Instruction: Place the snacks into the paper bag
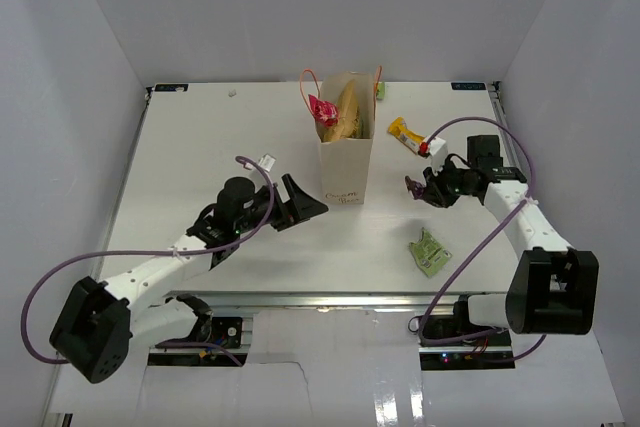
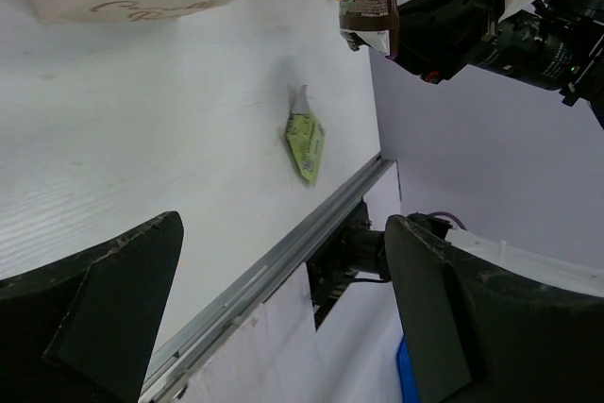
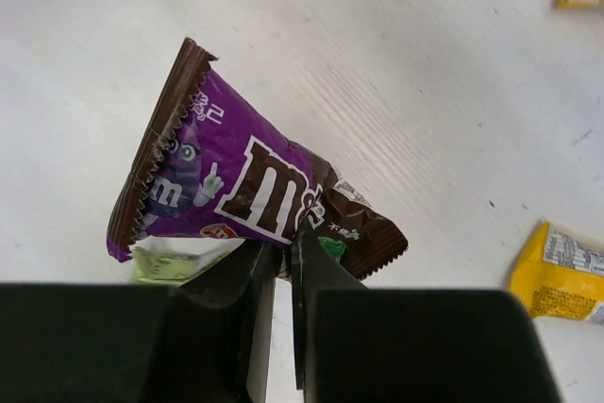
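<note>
Pinching glossy, serrated-edged purple packet [image 3: 236,186], right tool [image 3: 283,254]; left tool [image 2: 283,228] wide open, empty.

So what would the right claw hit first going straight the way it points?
Likely the table top, short of the paper bag: the right claw, shut on the purple packet, points left at it. Tilted down, it would meet the table first.

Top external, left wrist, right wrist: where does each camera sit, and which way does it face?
Top external: above and behind the robot, looking down on the table, paper bag, left tool and right tool.
Left wrist: on the left arm, looking across the table past its open tool to the green packet.
Right wrist: looks down over its tool, shut on the purple packet.
Shared: top and left wrist both show the green packet.
</note>
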